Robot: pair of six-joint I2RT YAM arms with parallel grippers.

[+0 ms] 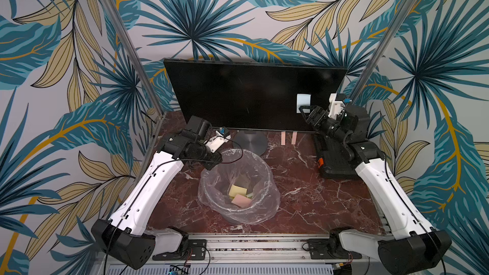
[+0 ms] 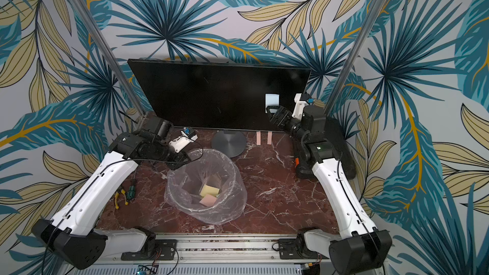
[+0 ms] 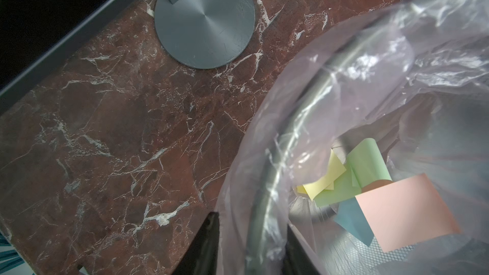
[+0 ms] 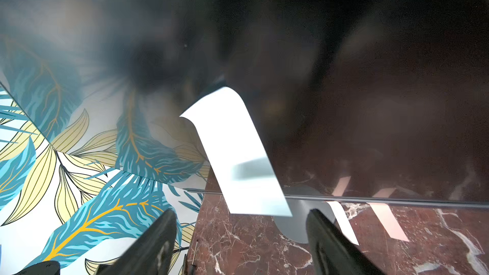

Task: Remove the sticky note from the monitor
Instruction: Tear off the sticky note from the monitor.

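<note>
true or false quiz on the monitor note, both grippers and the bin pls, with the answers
1. A pale blue sticky note is stuck on the monitor. True.
2. The right gripper is clamped on that note. False: its jaws stand wide apart at the note's lower edge.
3. The bin is empty. False: yellow, green, pink and blue notes lie in it.
4. The left gripper is at the bin's bag-covered rim. True.
5. Two pink strips stick out from the monitor's lower edge. True.
</note>
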